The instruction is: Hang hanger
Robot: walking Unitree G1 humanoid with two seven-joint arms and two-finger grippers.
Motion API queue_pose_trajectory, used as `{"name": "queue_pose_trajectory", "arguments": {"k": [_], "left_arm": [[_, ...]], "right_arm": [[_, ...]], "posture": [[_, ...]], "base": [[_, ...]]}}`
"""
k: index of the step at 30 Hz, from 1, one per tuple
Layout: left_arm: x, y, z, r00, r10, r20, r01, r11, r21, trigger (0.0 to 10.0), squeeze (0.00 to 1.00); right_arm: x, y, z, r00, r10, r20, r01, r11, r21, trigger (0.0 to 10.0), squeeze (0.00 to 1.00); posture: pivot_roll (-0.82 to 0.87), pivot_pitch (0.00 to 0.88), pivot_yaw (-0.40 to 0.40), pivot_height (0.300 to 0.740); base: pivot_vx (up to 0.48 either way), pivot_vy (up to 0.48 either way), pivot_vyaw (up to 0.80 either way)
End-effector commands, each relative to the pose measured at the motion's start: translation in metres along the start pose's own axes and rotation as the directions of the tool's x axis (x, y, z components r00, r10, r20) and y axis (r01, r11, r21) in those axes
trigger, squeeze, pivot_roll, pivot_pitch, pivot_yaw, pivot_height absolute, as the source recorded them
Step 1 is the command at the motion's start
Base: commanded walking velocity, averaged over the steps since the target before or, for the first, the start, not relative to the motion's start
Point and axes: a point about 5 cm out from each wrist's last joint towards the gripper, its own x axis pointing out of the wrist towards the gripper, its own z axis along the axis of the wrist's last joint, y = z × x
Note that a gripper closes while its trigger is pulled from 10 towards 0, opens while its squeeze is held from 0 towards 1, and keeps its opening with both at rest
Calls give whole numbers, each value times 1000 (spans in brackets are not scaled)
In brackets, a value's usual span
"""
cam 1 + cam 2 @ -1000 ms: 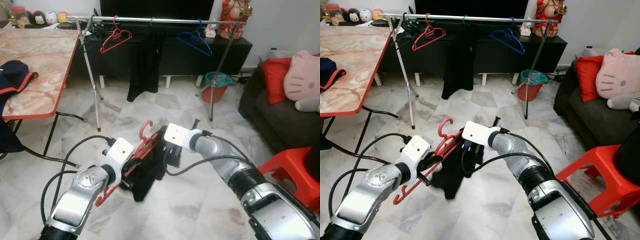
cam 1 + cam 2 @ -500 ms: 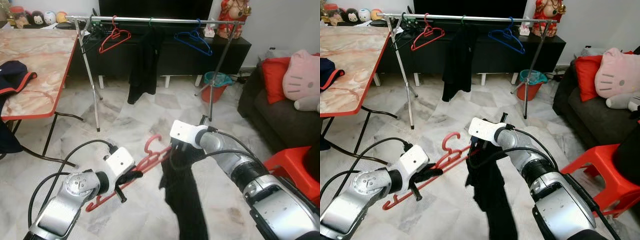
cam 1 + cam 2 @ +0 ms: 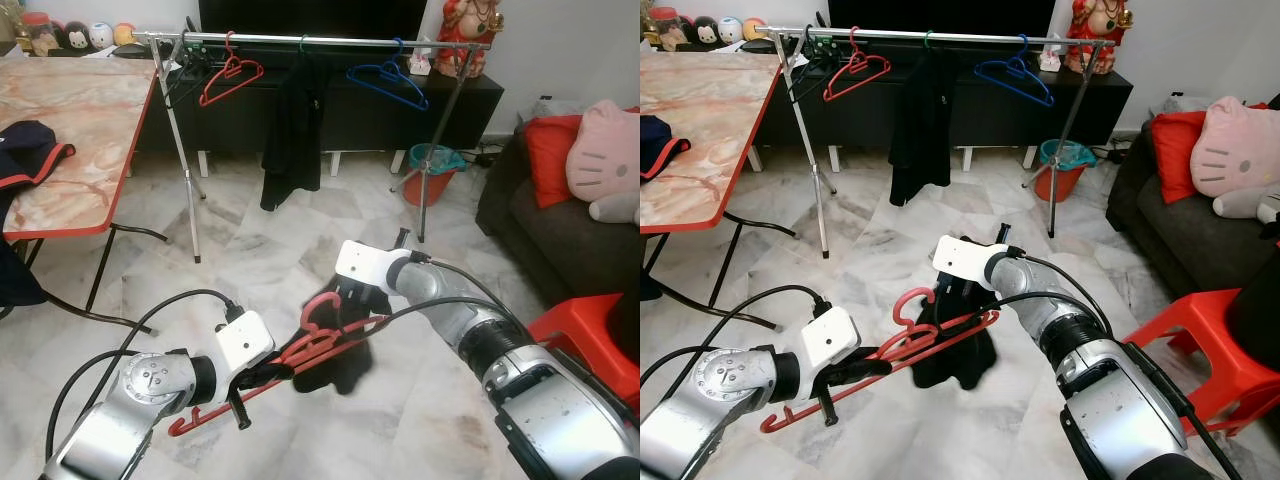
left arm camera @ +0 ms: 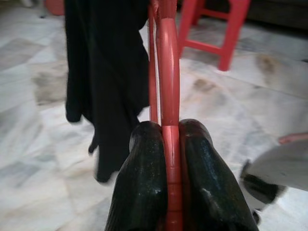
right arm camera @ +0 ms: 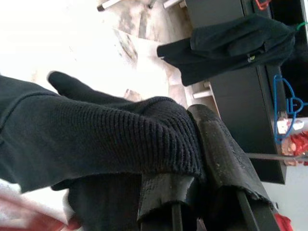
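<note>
A red plastic hanger (image 3: 285, 365) is clamped between my left gripper's (image 4: 166, 144) two black fingers, high over the marble floor. Its hook end lies against a black garment (image 3: 345, 345). My right gripper (image 3: 362, 296) is shut on the top of that garment, whose knit edge (image 5: 120, 139) is pinched between its fingers. The garment hangs bunched below the right gripper, with the hanger's arm crossing its front. At the back stands a clothes rail (image 3: 310, 40) carrying a red hanger (image 3: 230, 75), a black hung garment (image 3: 293, 135) and a blue hanger (image 3: 388, 80).
A marble-top table (image 3: 70, 130) with dark clothing stands at the left. A dark sofa with a pink plush (image 3: 605, 160) is at the right, a red stool (image 3: 590, 345) in front of it. A teal-lined bin (image 3: 432, 172) sits by the rail's right leg.
The black garment, which hung long from the right gripper, is now bunched up shorter. The red hanger has moved right, into the garment.
</note>
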Motion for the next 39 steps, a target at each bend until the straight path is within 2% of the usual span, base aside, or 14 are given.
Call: {"name": "queue_pose_trajectory", "arguments": {"k": [1,5,11,16,19,25,29,31,33,36,39], "left_arm": [[4,8,6,997,80,14,-80,996,33,10000,0],[2,13,3,993,114,-35,-112,992,54,10000,0],[-12,5,-5,996,34,-85,-28,997,77,10000,0],[-17,12,-7,990,96,-106,-87,992,89,10000,0],[-15,18,-6,982,162,-96,-154,985,80,10000,0],[-5,17,8,981,192,-2,-192,981,36,10000,0],[-3,20,11,974,227,7,-227,973,37,10000,0],[-1,24,14,960,280,12,-280,960,16,10000,0],[0,25,15,957,290,9,-291,957,9,10000,0],[0,25,10,953,295,-64,-292,955,53,10000,0],[-1,27,4,942,312,-123,-307,950,57,10000,0]], "right_arm": [[0,-10,4,1000,-21,13,21,1000,-1,10000,0],[0,-9,4,1000,-21,12,21,1000,1,10000,0],[1,-5,2,1000,-16,6,16,1000,5,10000,0],[1,-4,2,1000,-14,7,14,1000,7,10000,0],[2,-3,4,1000,-11,12,10,1000,7,10000,0],[3,1,8,1000,7,25,-7,1000,6,10000,0],[3,3,9,999,16,29,-17,1000,6,10000,0],[5,11,14,999,32,39,-33,999,17,10000,0],[6,13,16,999,36,41,-37,999,24,10000,0],[7,19,20,998,45,50,-47,998,46,10000,0],[8,20,21,998,45,49,-47,998,47,10000,0]], "posture": [[125,6,-144,740],[125,6,-144,740],[127,8,-144,740],[128,8,-144,740],[128,8,-144,740],[129,7,-147,740],[129,7,-147,740],[129,7,-147,740],[129,7,-147,740],[129,7,-147,740],[129,5,-147,740]], "base": [[0,0,0],[0,0,0],[0,0,0],[0,0,0],[0,0,0],[0,0,0],[0,0,0],[0,0,0],[0,0,0],[0,0,0],[0,0,0]]}}
